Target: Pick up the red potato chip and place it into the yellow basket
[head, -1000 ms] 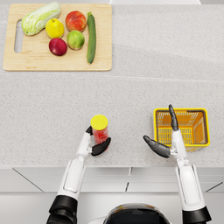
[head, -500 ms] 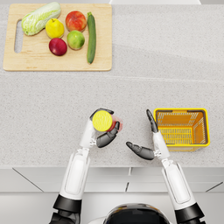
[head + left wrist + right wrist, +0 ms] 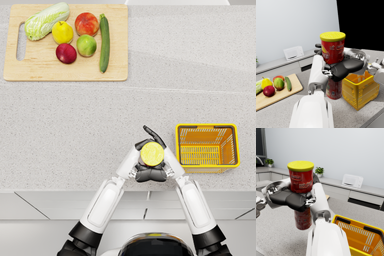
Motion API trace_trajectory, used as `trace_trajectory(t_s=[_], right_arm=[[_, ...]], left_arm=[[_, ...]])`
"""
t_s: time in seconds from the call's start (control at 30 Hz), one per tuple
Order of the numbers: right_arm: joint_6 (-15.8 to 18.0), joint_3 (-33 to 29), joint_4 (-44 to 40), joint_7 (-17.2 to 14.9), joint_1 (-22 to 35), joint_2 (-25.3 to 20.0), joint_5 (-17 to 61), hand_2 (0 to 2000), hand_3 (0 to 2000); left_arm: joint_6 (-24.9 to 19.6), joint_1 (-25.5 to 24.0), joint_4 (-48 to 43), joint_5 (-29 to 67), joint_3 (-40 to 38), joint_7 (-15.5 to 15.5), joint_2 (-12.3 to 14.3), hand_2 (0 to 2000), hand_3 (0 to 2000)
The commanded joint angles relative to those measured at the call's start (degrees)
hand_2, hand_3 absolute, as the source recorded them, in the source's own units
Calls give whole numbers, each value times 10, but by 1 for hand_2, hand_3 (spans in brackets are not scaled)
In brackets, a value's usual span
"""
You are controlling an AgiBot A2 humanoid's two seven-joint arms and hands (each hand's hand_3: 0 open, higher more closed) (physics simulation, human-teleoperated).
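Handover step: can upright, grasped by both left robot hand and right robot hand; next, left releases, carry right to basket.

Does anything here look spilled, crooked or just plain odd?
Nothing spilled or damaged. The red chip can stands upright above the counter, both the left hand and right hand around it, beside the upright yellow basket.

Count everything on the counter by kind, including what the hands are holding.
Chip cans: 1
Baskets: 1
Cutting boards: 1
Cabbages: 1
Cucumbers: 1
Round fruits: 4
Total: 9
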Motion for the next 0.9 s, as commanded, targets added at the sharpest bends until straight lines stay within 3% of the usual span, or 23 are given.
trace_trajectory(t_s=[0.03, 0.1, 0.13, 0.17, 0.3, 0.47, 0.57, 0.77, 0.9], right_arm=[[17, 27, 5, 0, 15, -6, 0, 2000, 1307], [21, 27, 4, -1, 18, -4, 0, 2000, 1960], [18, 25, 3, -2, 20, -3, 0, 2000, 2000], [13, 20, 3, -3, 21, -4, -1, 2000, 2000], [-6, -24, -2, -3, 39, -17, 0, 2000, 2000], [-8, -128, 19, -3, 89, -42, 0, 2000, 2000], [-6, -192, 28, -3, 104, -39, 0, 2000, 2000], [-7, -296, -1, -2, 130, -25, -1, 2000, 2000], [-6, -337, 8, -4, 93, -31, -1, 2000, 2000]], left_arm=[[-6, 7, -20, 0, 17, 0, 2, 2000, 2000], [-19, 6, -27, 0, 16, 2, -4, 2000, 2000], [-22, 6, -35, 0, 18, 1, -6, 639, 1673], [-6, 1, -52, 0, 10, 2, -12, 0, 1347], [24, -10, -146, 0, -73, 2, -16, 0, 40], [32, -33, -175, -1, -242, 2, -23, 0, 0], [33, -33, -162, -1, -305, 2, -21, 0, 0], [34, -14, -121, -1, -353, 2, -25, 0, 0], [34, -4, -89, -1, -363, 2, -27, 0, 0]])
